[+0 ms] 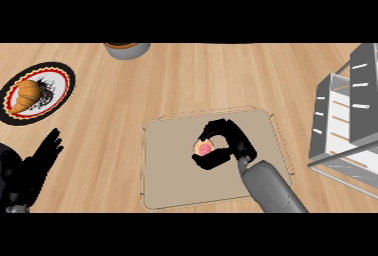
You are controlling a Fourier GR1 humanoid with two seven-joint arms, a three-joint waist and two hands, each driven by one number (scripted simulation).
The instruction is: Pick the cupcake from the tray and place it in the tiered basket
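Croissant [26, 96] on a round plate [62, 85] sits at the far left of the wooden counter [184, 80], well apart from anything the task concerns. Below it, near the lower left edge, the left hand [29, 170] rests open with its fingers straight and pointing up, holding nothing. At the top edge, a little further right, a grey pot [127, 50] with something brown in it is partly cut off. In the middle lies the flat beige tray [173, 170], and over its right half the right hand [235, 142] comes in from below, its fingers and thumb curled round the cupcake [204, 148]; only a small pink and yellow patch of the cake shows between them. So the cupcake is in the right hand's hold, above or on the tray. From this steep view I cannot tell whether it has left the tray's surface. At the far right stands the tiered basket [322, 115], a grey wire frame with pale shelves, near the tray's right edge but not touching the hand. As I judge it, the grasp is made, which is the first part of the job. What is left is the lift, the carry to the right across the tray's edge, and setting the cake down on one of the basket's shelves before letting go.
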